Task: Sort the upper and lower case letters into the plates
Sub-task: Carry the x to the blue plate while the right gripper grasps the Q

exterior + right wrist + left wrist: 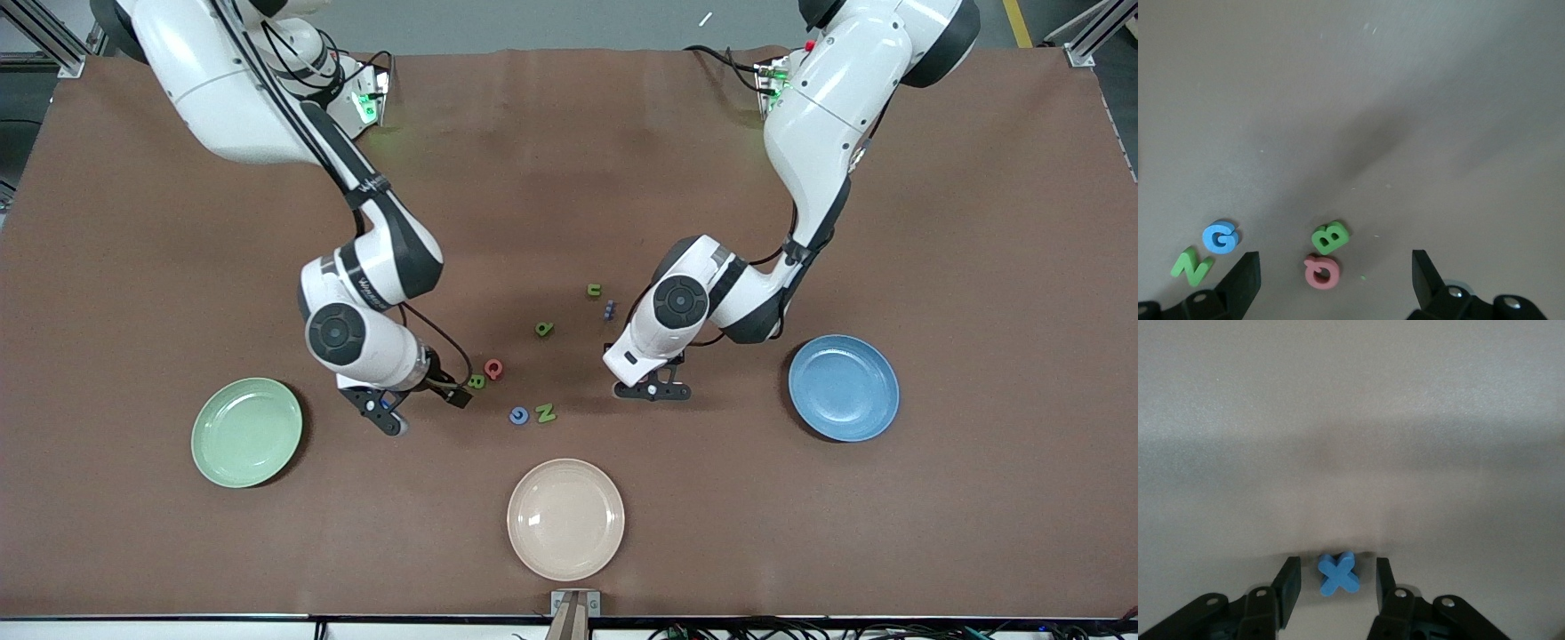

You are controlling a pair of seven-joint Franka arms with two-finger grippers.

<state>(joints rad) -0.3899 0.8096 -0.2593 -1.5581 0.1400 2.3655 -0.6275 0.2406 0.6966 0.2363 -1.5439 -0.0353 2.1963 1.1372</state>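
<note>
Foam-looking little letters are scattered on the brown table (pixel 569 160), and I'll use the cream plate (pixel 565 519) as my landmark since it sits at the camera edge, mid-table. Just farther from the camera than that plate lie a blue G (pixel 518 415) and a green N (pixel 545 412), side by side. A bit farther again are a green B (pixel 476 381) and a pink Q (pixel 493 369), touching each other. Farther still there's a lone green letter (pixel 544 329), then a green u (pixel 594 290) with a small blue letter (pixel 609 309) just beside it.

A blue x (pixel 1337 573) shows up in the left wrist view, lying flat on the table between the left gripper (pixel 1335 583) fingers; jaws are open around it, not touching it from what I can see.

Right gripper (pixel 391 418) is raised over the table beside the B and Q, toward the right arm's end from the cream plate. Its jaws are spread wide, nothing held.

Mint green plate (pixel 247 433) sits toward the right arm's end from the cream plate, blue plate (pixel 843 388) toward the left arm's end. Neither has a letter in it, same for the cream one.
</note>
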